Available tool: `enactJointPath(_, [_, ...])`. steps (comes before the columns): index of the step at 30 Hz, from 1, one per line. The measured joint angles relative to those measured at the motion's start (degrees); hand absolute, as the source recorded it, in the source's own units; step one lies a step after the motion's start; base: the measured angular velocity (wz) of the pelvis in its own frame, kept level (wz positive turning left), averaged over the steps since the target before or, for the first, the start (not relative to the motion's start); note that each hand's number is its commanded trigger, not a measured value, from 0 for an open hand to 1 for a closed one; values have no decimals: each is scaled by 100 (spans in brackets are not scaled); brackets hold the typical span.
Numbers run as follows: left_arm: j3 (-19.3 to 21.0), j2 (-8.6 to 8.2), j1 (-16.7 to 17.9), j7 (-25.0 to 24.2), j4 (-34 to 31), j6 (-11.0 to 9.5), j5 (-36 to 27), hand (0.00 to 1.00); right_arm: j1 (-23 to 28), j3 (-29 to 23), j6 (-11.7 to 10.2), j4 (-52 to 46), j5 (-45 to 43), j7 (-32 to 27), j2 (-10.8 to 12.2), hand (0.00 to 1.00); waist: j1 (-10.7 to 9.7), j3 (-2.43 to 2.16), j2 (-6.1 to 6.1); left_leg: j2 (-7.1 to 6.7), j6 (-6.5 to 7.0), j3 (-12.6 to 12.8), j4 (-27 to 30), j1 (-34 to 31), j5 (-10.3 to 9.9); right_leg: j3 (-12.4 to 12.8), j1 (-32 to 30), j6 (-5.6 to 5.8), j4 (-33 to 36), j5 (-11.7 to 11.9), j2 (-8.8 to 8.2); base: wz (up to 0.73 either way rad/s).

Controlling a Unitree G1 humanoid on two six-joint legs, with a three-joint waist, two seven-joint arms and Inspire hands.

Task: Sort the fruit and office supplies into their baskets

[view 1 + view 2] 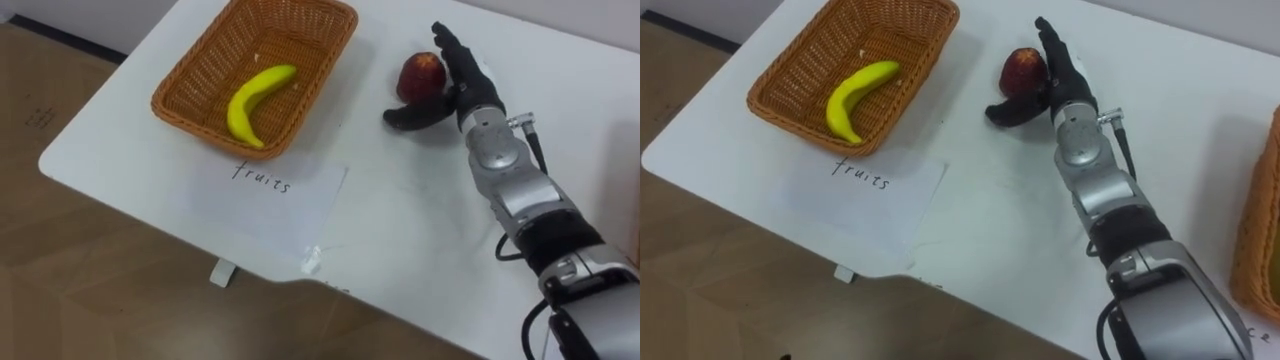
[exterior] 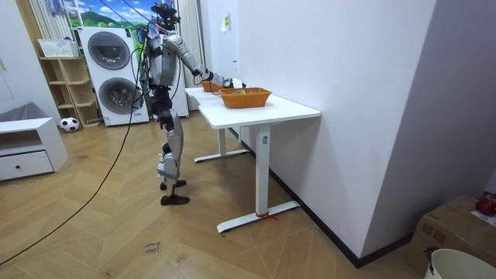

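A red apple (image 1: 420, 72) lies on the white table (image 1: 400, 220), to the right of a wicker basket (image 1: 190, 112). In the basket rests a yellow banana (image 1: 255, 100). My right hand (image 1: 462, 72) is open and lies right against the apple's right side. Its fingers stretch straight past the fruit and the thumb sticks out across the apple's near side. In the room view I stand at the table's left side with one arm reaching over the tabletop toward the wicker basket (image 2: 245, 97).
A sheet of paper (image 1: 270, 195) marked as the fruit label lies in front of the basket, near the table's front edge. A second wicker basket (image 1: 1255, 220) shows at the far right. Wooden floor lies beyond the table's left corner.
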Motion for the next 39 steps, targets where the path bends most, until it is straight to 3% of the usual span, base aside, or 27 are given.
enactJointPath(6, [0,46,0,-98,3,-2,-1,0,-8,-5,-34,43,-5,36,0,0,1,26,-36,0,-1,5,0,2,1,0,2,0,2,0,1,0])
enactJointPath(7, [0,66,-1,-109,0,-3,-2,0,-11,-7,-39,46,-11,44,-1,4,-4,40,-56,0,-1,6,1,0,1,0,2,0,3,0,3,0])
enactJointPath(8, [0,82,-1,-121,0,-3,-2,0,-32,-8,-50,82,-59,60,-4,95,-12,53,-74,0,-1,7,1,-4,1,-1,2,0,5,0,7,0])
enactJointPath(9, [-3,91,-2,-138,-2,-3,-2,0,-47,-15,-54,99,-88,76,-8,100,-17,66,-90,0,-1,5,3,-9,0,-4,1,0,6,0,7,0])
enactJointPath(24, [0,122,-10,-213,-54,1,6,0,-128,-399,-47,140,-183,-27,-168,100,-7,72,-119,-1,-2,19,-10,-27,0,-64,-12,0,1,0,7,0])
enactJointPath(34, [12,122,-12,-243,-103,0,4,0,-139,-386,-32,156,-175,248,-154,100,-6,59,-111,-2,-2,-5,9,-22,1,-67,5,0,-4,0,9,0])
enactJointPath(39, [20,118,7,-217,-96,1,2,0,-128,-294,77,155,-177,468,-146,100,-16,47,-117,-3,-2,-12,26,76,1,-52,122,0,-8,0,12,1])
